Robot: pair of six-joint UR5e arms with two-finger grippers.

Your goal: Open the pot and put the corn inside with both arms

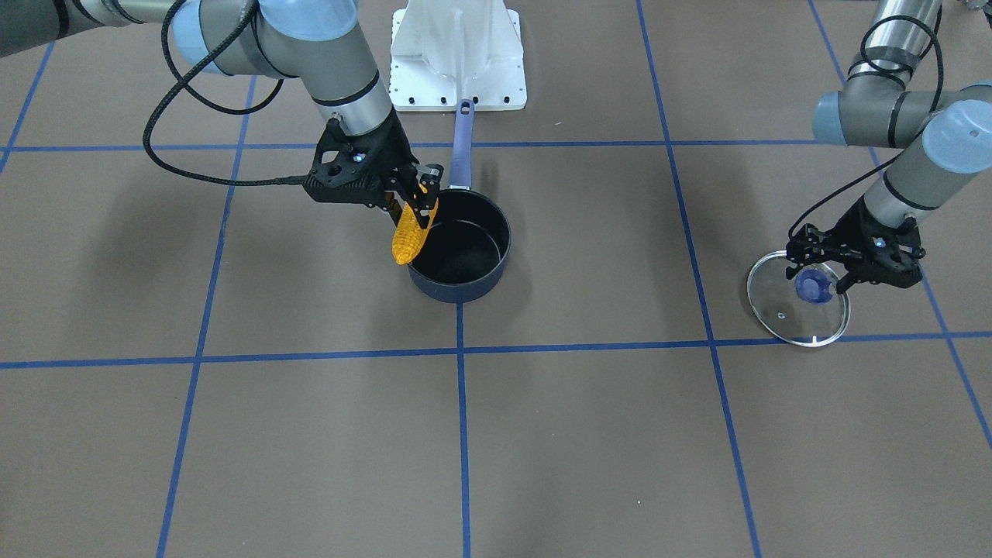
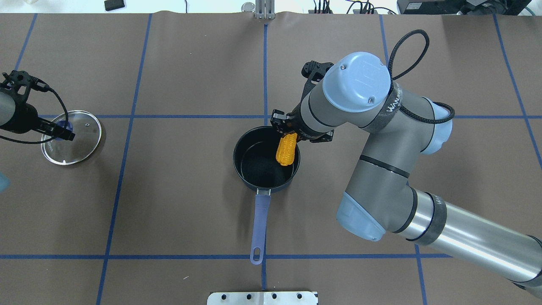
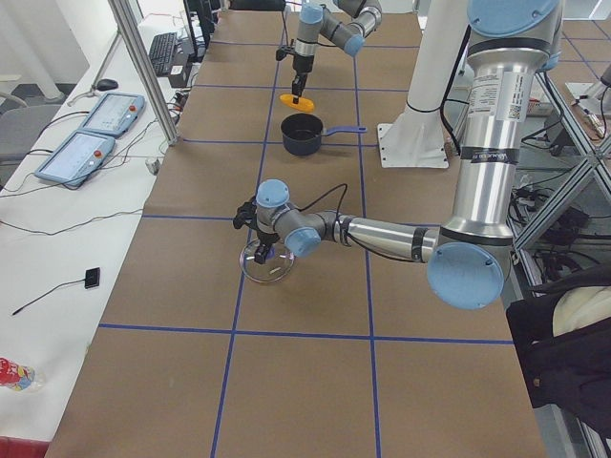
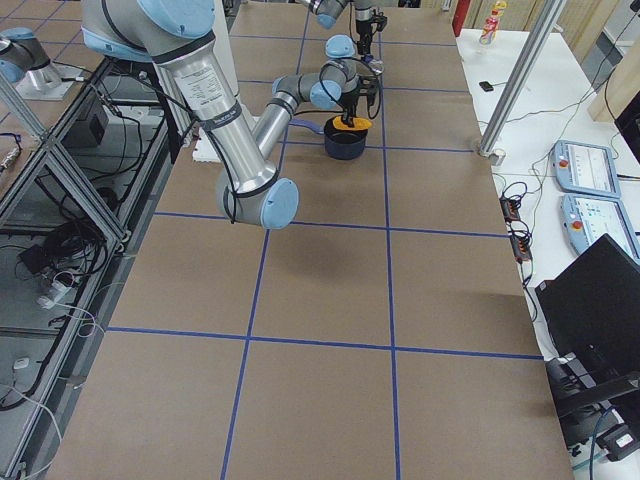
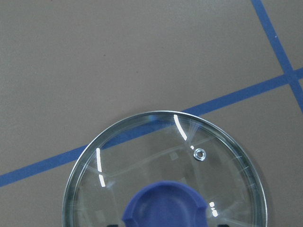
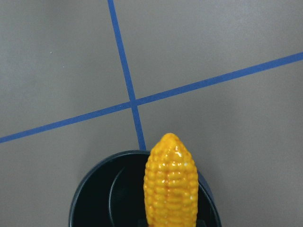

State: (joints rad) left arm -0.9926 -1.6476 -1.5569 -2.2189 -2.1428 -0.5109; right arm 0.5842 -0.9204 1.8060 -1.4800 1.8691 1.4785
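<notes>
The dark navy pot stands open at the table's middle, its long purple-blue handle pointing toward the robot's base. My right gripper is shut on the yellow corn and holds it tip-down, tilted over the pot's rim. The corn overlaps the pot in the overhead view and hangs above the pot in the right wrist view. The glass lid lies flat on the table far out on my left side. My left gripper stands open, its jaws either side of the purple knob.
The white arm mount plate sits just behind the pot's handle end. Blue tape lines divide the brown table mat into squares. In the exterior left view, tablets and cables lie on a side bench beyond the mat.
</notes>
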